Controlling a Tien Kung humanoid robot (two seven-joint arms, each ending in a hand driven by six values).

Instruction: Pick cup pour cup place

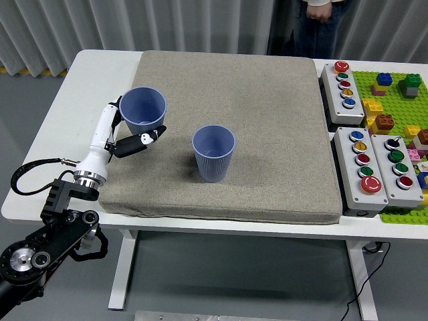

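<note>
Two blue ribbed cups are in view, one on the grey mat (267, 100) and one held above it. One cup (214, 153) stands upright and alone in the mat's middle. The other cup (142, 110) is upright near the mat's left edge, with my left hand (134, 138) shut on it: the white palm is at its left side and the black thumb curls under its front. This cup's base does not touch the mat. Both cups' insides look empty. My right arm is out of view.
Grey button boxes (344, 83) (372, 168) line the mat's right side, with a green brick baseplate (401, 110) carrying several bricks beyond them. A person (319, 23) stands at the far side, top right. Bare white table (73, 100) lies left of the mat.
</note>
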